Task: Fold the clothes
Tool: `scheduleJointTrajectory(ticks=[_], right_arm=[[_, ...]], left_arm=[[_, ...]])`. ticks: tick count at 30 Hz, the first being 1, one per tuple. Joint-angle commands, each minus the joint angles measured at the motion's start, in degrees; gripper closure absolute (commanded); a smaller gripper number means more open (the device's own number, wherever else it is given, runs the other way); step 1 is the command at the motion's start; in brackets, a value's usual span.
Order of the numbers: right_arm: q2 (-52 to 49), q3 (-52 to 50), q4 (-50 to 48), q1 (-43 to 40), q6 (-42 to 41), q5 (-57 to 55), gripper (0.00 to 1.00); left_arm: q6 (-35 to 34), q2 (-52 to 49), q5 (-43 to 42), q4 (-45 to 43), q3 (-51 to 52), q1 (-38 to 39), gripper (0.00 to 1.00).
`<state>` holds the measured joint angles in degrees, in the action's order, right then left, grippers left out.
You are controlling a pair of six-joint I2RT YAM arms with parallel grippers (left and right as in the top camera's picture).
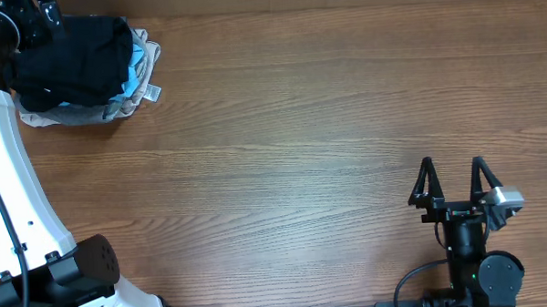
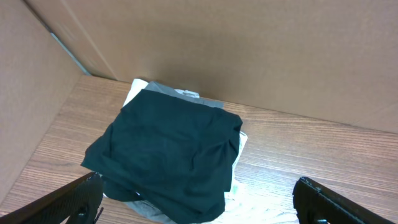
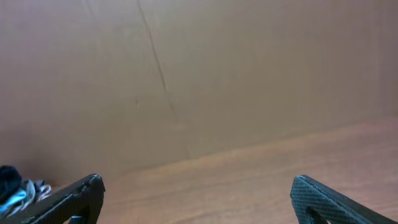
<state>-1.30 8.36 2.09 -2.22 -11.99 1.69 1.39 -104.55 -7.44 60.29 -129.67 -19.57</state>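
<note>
Overhead: on the far left corner of the table, a stack of clothes, with a black shirt on top and a light-blue garment and a beige garment peeking out at its right side. Nothing unfolded spotted anywhere else on the table. Judging by that, folding close to done, with perhaps only some neatening of the rumpled top layer left. Reaching along the table's left edge toward that corner, the white left arm. At the table's near right edge, the right gripper, well apart from the stack, jaws spread wide, gripping nothing.

Left wrist: looks down on the same table corner, hemmed in by a cardboard wall. Black shirt folded into a rough square, edges a little loose, with paler cloth showing beneath along the far and near sides. No white tag made out. Left gripper hovering above the stack, jaws wide apart, one to each side of the picture, holding nothing and apparently not touching the fabric.

Right wrist: mostly cardboard wall and a strip of bare table. Only a scrap of the stack visible at the lower left. Jaws wide apart here too, nothing between them.
</note>
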Motion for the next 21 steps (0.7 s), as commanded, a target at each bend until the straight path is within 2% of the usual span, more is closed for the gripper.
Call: scheduleJointTrajectory(ticks=[1,6,13,21], right_arm=[[1.1,-2.7,-0.6,-0.2,0.0,0.4,0.0],[1.1,-7.9,-2.8,-0.1,0.0,0.7,0.0],[1.1,-7.9,2.4,0.0,0.0,3.4,0.0],[1.1,-7.9,2.2,-0.1,0.0,3.3,0.0]], left_arm=[[-1.0,-0.2,0.0,-0.1,0.2,0.1,0.0],[-1.0,-0.2,0.0,-0.1,0.2,0.1,0.0],[-1.0,-0.2,0.0,-0.1,0.2,0.1,0.0],[-1.0,-0.2,0.0,-0.1,0.2,0.1,0.0]])
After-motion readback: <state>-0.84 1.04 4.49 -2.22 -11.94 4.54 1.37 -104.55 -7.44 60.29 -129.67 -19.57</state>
